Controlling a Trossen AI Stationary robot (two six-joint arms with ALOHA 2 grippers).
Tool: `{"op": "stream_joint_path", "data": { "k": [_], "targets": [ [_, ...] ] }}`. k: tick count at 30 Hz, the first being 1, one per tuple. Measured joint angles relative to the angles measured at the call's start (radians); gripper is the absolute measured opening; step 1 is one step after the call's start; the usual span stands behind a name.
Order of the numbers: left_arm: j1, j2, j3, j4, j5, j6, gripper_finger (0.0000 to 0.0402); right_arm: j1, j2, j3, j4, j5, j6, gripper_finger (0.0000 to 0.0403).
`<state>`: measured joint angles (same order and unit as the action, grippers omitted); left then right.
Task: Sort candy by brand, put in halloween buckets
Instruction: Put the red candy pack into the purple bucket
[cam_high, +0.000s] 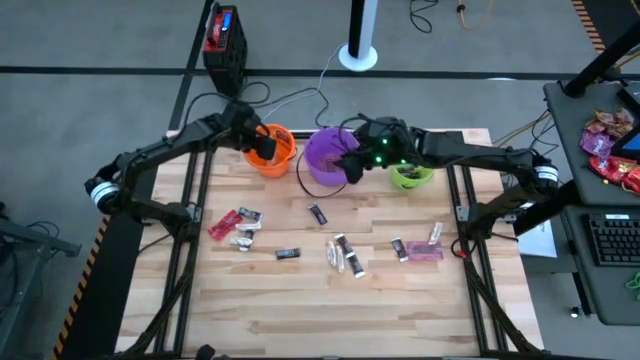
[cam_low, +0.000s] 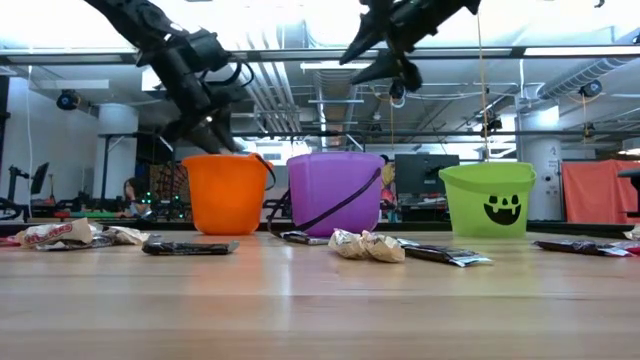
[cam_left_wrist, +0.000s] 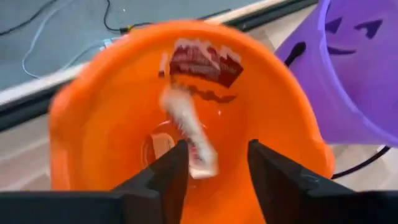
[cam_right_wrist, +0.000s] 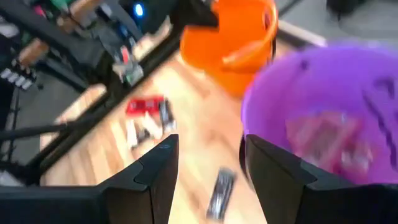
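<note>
From above, we are looking at the left gripper (cam_high: 262, 147) hanging over the round orange plastic bucket (cam_high: 283, 157) while the right gripper (cam_high: 352, 160) is hovering at the rim of the round purple plastic bucket (cam_high: 322, 153); the lime green plastic bucket (cam_high: 412, 178) is sitting beside it, and the small wrapped candy pieces (cam_high: 345, 256) are lying scattered across the pale wooden tabletop (cam_high: 330, 310), well apart from the buckets. At table height, we are seeing the three buckets standing in a row with flat wrappers lying in front of them, both grippers hanging above the rims. Through the left wrist camera, we are seeing that gripper's fingers (cam_left_wrist: 171, 177) spread apart with nothing between them, and a red-and-white wrapped piece (cam_left_wrist: 186, 134) appearing to drop into the orange bucket. Through the right wrist camera, that gripper's fingers (cam_right_wrist: 158, 168) are also standing apart and empty, over the purple bucket where pinkish wrappers (cam_right_wrist: 326, 140) are lying. We are judging the candy light, thin and crinkly, likely slippery, so pinching across the narrow middle looks safest. Brand lettering is too blurred to read, and the green bucket's inside is showing dark wrapped candy from above.
</note>
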<state>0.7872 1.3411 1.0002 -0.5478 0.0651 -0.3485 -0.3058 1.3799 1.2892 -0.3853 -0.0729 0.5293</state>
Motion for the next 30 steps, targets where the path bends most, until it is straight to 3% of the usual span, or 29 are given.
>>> {"op": "stream_joint_path", "data": {
  "k": [4,9,16,20,30],
  "targets": [
    [0.000,0.003,0.023,-0.025,-0.003,0.004,0.0176,0.007,-0.020,0.000,-0.157,-0.078,0.040,0.0178],
    [-0.007,-0.009,0.049,-0.055,0.009,0.004,0.0178,0.055,-0.050,0.000,-0.483,-0.295,0.106,0.0178],
    [-0.070,-0.073,0.071,-0.028,0.042,0.054,0.0173,0.241,-0.037,-0.065,-0.880,-0.261,0.264,0.0178],
    [-0.113,-0.110,0.071,0.009,0.042,0.055,0.0171,0.328,-0.039,-0.210,-0.873,-0.268,0.375,0.0178],
    [-0.143,-0.124,0.071,0.035,0.022,0.082,0.0171,0.491,-0.035,-0.443,-0.701,-0.254,0.163,0.0178]
  ]
}}
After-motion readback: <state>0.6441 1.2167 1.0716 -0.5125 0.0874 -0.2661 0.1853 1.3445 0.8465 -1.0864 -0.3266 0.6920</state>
